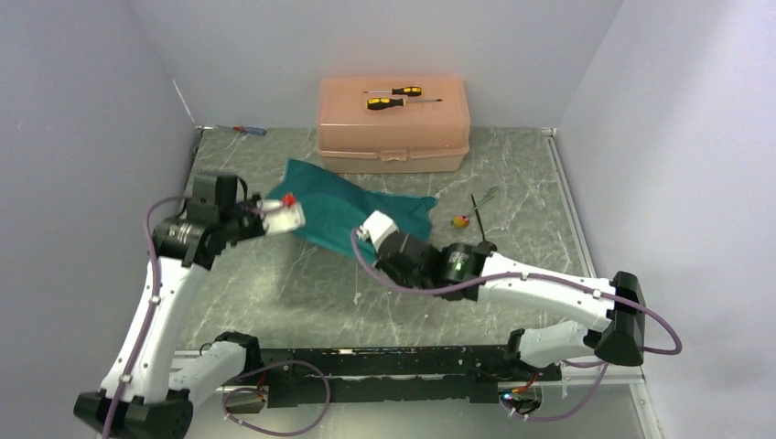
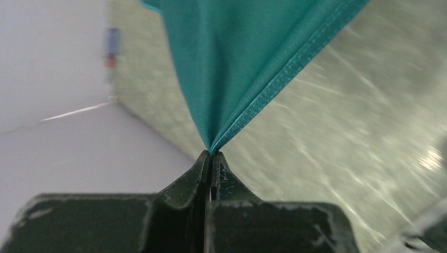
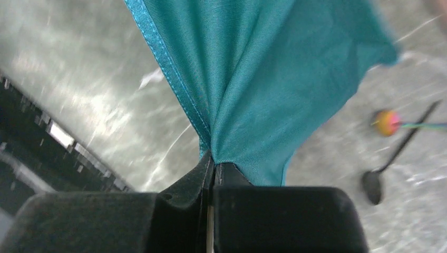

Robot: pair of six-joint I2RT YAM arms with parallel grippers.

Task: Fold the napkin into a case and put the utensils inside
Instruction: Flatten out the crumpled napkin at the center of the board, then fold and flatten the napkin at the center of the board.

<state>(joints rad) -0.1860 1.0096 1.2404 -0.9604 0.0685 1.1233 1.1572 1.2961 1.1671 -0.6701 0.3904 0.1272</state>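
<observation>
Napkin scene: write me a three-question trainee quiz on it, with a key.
1. True or false: the left gripper and the right gripper are both shut on the napkin.
2. Where do the two yellow-and-black screwdrivers lie? A. on the lid of the box; B. on the napkin; C. in the right gripper.
3. Fill in: the spoon lies on the table, ____ the napkin (touching / apart from).
Key: 1 true; 2 A; 3 apart from.
</observation>
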